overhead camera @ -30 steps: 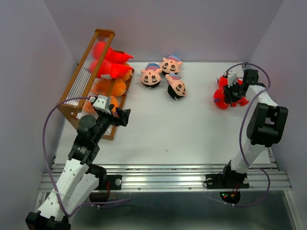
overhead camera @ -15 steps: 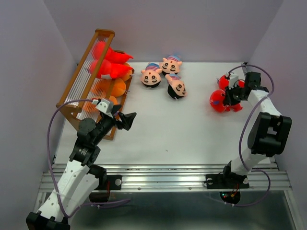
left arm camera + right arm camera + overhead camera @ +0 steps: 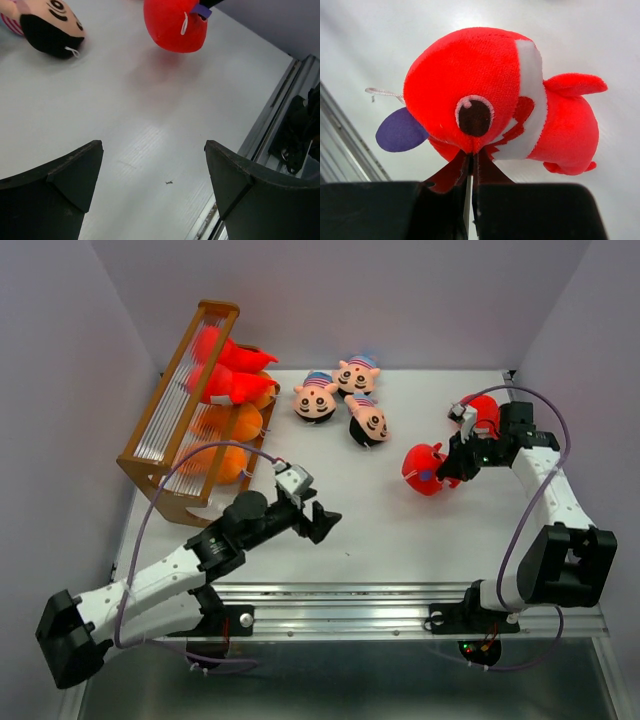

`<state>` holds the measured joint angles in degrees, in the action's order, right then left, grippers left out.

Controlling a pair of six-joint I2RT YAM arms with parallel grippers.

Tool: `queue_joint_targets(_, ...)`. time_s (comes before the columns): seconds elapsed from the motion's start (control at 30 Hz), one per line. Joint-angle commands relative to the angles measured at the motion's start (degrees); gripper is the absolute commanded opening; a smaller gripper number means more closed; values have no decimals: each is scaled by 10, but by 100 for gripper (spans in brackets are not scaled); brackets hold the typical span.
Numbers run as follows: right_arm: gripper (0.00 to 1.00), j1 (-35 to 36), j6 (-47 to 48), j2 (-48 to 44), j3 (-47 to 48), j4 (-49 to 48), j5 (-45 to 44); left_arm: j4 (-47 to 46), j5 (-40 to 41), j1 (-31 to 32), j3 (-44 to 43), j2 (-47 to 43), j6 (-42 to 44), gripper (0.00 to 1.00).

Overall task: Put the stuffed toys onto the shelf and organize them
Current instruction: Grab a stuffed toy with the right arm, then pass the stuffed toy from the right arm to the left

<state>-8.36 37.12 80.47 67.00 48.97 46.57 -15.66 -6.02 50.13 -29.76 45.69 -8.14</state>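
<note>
A red fish toy [image 3: 485, 95] was held by the right gripper [image 3: 471, 172]. Its fingers were pressed together on a bit of red cloth under the toy's eye. The toy was over the right part of the white table [image 3: 400, 530], well apart from the shelf [image 3: 150, 462] at the far left. Another red toy [image 3: 484, 412] lay just behind that arm. Red toys [image 3: 230, 385] and orange toys [image 3: 238, 423] sat on the shelf. Three doll heads [image 3: 316, 400] with striped caps lay near the back. The left gripper [image 3: 318, 521] was spread wide over the table, holding nothing.
</note>
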Motion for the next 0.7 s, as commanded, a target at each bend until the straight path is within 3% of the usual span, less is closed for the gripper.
queue_joint_targets(0.0, 1, 26, 29, -29, -19, 38, 41, -41, 137, 79, -64, 78, 37, 94)
queue_joint_targets(0.17, 1, 54, 58, -40, -26, 84, 55, -45, 215, 160, -131, 193, 115, 95)
queue_joint_targets(0.43, 1, 97, 105, -58, -28, 125, 48, -60, 179, 188, -189, 273, 209, 96)
queue_joint_targets(0.5, 2, 102, 105, -64, -31, 117, 45, -62, 156, 189, -199, 287, 211, 97)
queue_joint_targets(0.67, 3, 107, 94, -78, -32, 100, 48, -114, 117, 189, -197, 306, 118, 98)
